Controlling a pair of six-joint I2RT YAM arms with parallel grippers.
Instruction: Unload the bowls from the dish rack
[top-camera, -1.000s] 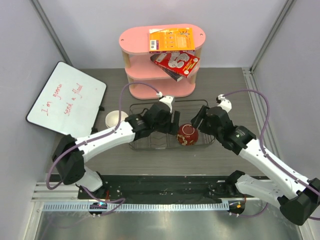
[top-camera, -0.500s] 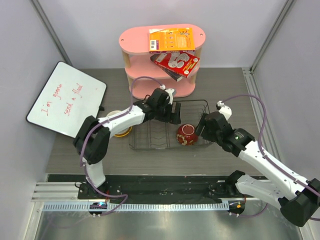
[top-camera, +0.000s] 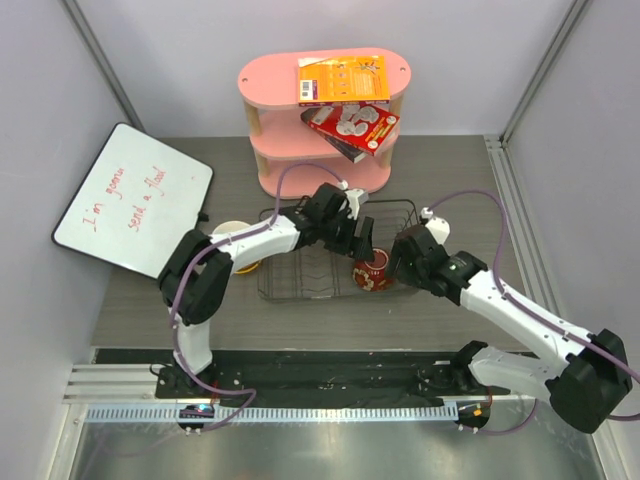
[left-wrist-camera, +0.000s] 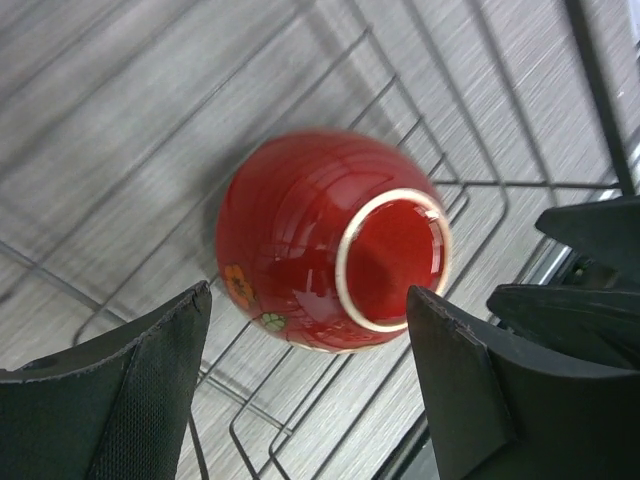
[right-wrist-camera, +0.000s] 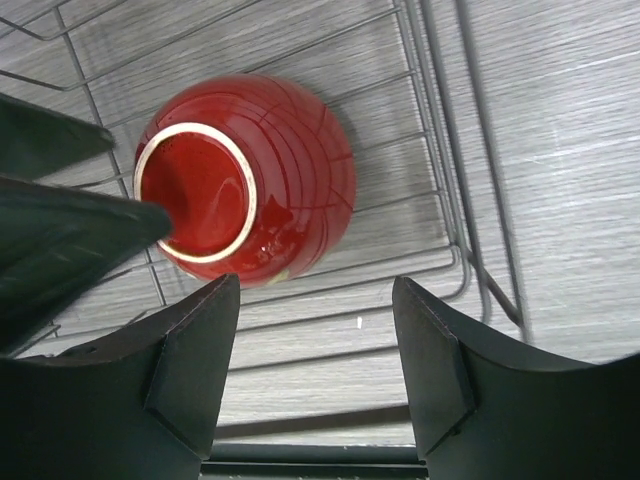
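Observation:
One dark red patterned bowl (top-camera: 372, 272) lies bottom-up and tilted in the right end of the black wire dish rack (top-camera: 300, 296). My left gripper (top-camera: 360, 244) hovers over it, open. In the left wrist view the bowl (left-wrist-camera: 300, 240) sits between and beyond the left gripper (left-wrist-camera: 310, 300), untouched. My right gripper (top-camera: 396, 262) is close on the bowl's right side, open too. In the right wrist view the bowl (right-wrist-camera: 270, 180) lies past the left fingertip of the right gripper (right-wrist-camera: 315, 290). A pale bowl (top-camera: 230, 236) and a yellow-orange bowl (top-camera: 247, 266) sit on the table left of the rack, partly under my left arm.
A pink three-tier shelf (top-camera: 322, 120) with boxes stands just behind the rack. A whiteboard (top-camera: 130, 200) leans at the left. The two grippers are almost touching over the rack's right end; the right gripper's dark body (left-wrist-camera: 590, 270) fills the left wrist view's right edge.
My left gripper has swung right along the rack to above the red bowl, its jaws about as wide as before. My right gripper has come in closer to the bowl.

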